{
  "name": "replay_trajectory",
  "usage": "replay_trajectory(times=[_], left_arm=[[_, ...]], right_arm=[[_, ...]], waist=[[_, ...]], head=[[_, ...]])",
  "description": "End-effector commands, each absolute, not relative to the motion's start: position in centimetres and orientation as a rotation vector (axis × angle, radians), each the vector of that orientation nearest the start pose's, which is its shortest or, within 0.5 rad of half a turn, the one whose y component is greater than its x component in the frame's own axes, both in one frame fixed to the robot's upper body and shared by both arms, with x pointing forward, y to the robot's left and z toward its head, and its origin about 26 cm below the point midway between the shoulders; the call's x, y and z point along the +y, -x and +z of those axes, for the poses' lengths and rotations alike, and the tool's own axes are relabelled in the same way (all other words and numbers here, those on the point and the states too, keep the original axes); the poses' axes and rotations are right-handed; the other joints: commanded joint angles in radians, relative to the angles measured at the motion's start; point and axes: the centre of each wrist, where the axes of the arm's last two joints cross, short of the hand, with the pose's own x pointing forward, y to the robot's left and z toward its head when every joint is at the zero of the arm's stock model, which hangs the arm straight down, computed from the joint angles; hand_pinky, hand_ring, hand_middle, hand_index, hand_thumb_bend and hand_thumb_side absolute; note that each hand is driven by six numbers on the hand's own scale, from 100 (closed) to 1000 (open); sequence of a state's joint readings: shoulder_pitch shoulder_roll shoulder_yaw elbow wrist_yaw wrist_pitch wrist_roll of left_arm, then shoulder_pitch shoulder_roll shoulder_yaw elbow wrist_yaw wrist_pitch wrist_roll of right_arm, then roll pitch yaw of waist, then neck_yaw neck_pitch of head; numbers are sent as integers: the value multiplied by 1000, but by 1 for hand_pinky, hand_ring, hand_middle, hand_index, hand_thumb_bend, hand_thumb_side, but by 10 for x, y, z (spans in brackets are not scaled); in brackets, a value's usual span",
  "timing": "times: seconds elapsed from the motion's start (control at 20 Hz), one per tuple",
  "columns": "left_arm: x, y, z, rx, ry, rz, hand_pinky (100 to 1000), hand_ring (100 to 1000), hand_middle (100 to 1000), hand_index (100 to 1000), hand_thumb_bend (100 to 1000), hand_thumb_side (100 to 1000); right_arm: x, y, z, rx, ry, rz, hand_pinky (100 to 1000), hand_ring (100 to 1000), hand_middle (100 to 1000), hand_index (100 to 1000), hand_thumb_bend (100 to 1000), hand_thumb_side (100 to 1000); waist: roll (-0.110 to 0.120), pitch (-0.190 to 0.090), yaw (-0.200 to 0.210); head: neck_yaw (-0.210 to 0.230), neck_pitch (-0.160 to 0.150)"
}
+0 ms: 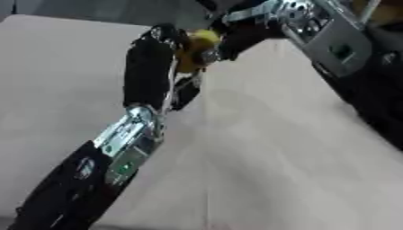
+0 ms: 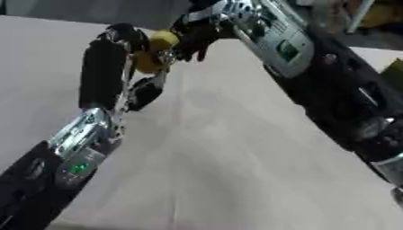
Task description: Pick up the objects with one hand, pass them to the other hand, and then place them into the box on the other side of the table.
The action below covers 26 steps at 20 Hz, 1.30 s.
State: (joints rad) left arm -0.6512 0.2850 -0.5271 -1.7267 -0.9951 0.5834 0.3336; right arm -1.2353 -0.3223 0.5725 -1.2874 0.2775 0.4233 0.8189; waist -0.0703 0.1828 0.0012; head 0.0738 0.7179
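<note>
Left eye view, yellow object (image 1: 197,48) above the table (image 1: 299,152), pinched between left hand (image 1: 154,67) fingers and right hand (image 1: 240,38) fingers, both curled on it.

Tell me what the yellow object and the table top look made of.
Yellow object: smooth, rounded, slightly glossy, probably plastic or rubber; both hands meet at it, left hand, right hand. Table: matte beige, with a faint seam, perhaps cloth or laminate; unclear.

Above the beige table (image 1: 299,148), the left hand (image 1: 150,67) and right hand (image 1: 240,38) meet at a yellow object (image 1: 197,49). Fingers of both hands curl against it. Both forearms show silver joints.
</note>
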Motion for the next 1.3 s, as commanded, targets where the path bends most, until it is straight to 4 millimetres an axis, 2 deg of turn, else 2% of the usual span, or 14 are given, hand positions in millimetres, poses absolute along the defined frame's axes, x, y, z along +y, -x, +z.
replay_trajectory(times=[0.05, 0.35, 0.6, 0.7, 0.8, 1.0, 1.1, 1.15, 1.25, 1.3], left_arm=[[102, -327, 204, -2091, -1354, -676, 438, 467, 400, 392, 288, 100], [102, -326, 208, -2097, -1354, -651, 436, 465, 401, 403, 295, 100], [103, -326, 208, -2094, -1358, -612, 455, 477, 419, 445, 525, 167], [103, -327, 208, -2087, -1364, -593, 463, 483, 430, 467, 585, 188], [103, -327, 207, -2076, -1361, -582, 489, 507, 469, 522, 696, 223], [103, -329, 205, -2062, -1345, -571, 493, 516, 492, 556, 750, 233], [103, -329, 204, -2058, -1340, -572, 532, 553, 537, 623, 877, 292], [103, -330, 203, -2052, -1339, -578, 575, 591, 578, 688, 973, 330], [104, -332, 200, -2024, -1346, -592, 635, 645, 634, 763, 1000, 474], [106, -334, 198, -2004, -1356, -592, 643, 653, 644, 772, 1000, 505]], right_arm=[[-69, -412, 326, -1256, 163, 1663, 631, 605, 572, 760, 232, 563], [-75, -410, 328, -1325, 184, 1594, 544, 525, 495, 701, 180, 428], [-77, -407, 329, -1354, 178, 1564, 506, 449, 410, 628, 100, 372], [-77, -407, 328, -1353, 171, 1559, 499, 438, 394, 610, 100, 388], [-78, -408, 328, -1350, 167, 1547, 491, 428, 377, 591, 100, 393], [-78, -408, 327, -1347, 159, 1528, 480, 415, 356, 570, 100, 403], [-78, -408, 327, -1346, 156, 1524, 477, 412, 352, 566, 100, 400], [-79, -408, 327, -1346, 157, 1522, 475, 410, 350, 564, 100, 397], [-82, -409, 329, -1348, 164, 1514, 472, 408, 347, 560, 100, 387], [-85, -409, 330, -1351, 171, 1507, 471, 406, 345, 558, 100, 382]], waist=[[-8, -21, -1], [-8, -22, -3], [-7, -22, -3], [-7, -21, -3], [-7, -22, -3], [-9, -22, -2], [-9, -22, -1], [-9, -23, -1], [-9, -24, 1], [-9, -25, 2]], head=[[3, -11], [5, -12], [2, -11], [1, -9], [2, -10], [6, -10], [8, -9], [8, -8], [8, -4], [7, -4]])
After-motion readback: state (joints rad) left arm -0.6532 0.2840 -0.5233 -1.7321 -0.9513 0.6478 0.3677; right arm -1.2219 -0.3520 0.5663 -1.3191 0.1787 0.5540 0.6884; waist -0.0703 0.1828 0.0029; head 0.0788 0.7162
